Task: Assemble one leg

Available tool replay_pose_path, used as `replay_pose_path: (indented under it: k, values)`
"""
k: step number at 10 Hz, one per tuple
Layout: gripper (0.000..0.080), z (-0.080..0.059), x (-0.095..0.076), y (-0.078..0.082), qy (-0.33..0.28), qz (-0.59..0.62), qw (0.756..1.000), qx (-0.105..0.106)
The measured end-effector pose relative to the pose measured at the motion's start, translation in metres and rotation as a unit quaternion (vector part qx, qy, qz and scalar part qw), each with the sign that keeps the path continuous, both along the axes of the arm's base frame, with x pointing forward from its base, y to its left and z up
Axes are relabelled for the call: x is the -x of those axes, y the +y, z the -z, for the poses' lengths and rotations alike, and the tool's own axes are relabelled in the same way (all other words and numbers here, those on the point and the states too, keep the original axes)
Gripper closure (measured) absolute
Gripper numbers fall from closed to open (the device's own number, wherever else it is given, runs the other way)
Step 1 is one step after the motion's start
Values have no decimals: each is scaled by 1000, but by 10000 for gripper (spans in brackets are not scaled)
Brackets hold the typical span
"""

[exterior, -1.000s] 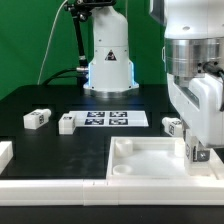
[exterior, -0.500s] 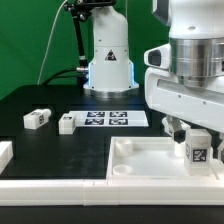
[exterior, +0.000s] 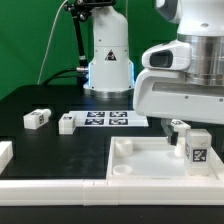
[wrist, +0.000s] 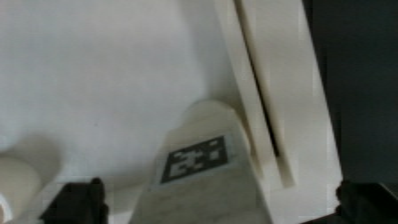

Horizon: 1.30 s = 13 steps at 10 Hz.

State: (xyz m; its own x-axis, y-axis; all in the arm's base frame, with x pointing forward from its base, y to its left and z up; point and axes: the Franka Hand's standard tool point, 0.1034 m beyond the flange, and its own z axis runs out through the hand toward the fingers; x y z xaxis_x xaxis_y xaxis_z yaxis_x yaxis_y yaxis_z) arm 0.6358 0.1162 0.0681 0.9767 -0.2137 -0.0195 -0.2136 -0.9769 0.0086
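Note:
A white leg (exterior: 197, 150) with a square tag stands upright at the exterior view's right, inside the large white panel (exterior: 140, 168) near its right rim. In the wrist view the same leg (wrist: 205, 155) lies below and between my two dark fingertips, beside the panel's raised rim (wrist: 267, 110). My gripper (wrist: 222, 205) is open and empty, its fingers wide apart and clear of the leg. The arm's white hand (exterior: 185, 85) hangs above the leg. A second leg (exterior: 180, 127) lies just behind the panel. Two more legs (exterior: 37, 118) (exterior: 67, 123) lie at the exterior view's left.
The marker board (exterior: 105, 118) lies flat on the black table, in front of the robot's white base (exterior: 108, 60). A white part (exterior: 5, 152) shows at the left edge. A green screen stands behind.
The arm has shifted only slightly, at the same height. The leg it was holding a second ago now stands free in the panel.

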Motion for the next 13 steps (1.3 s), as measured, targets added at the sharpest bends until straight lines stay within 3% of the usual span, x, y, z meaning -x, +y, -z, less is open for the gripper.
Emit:
replay_pose_path:
  k: [2,5,7,10,13]
  values:
    - [150,-2,-1,-3,-2,-106,994,6]
    - [177,-2,-2,-4,-3,-118,993,6]
    - [511,-1,-2,-4,-2,-91,996,6]
    - [509,-1,-2,-3,-4,13,1000,5]
    - [509,-1,0,-13,-10,172,985,4]
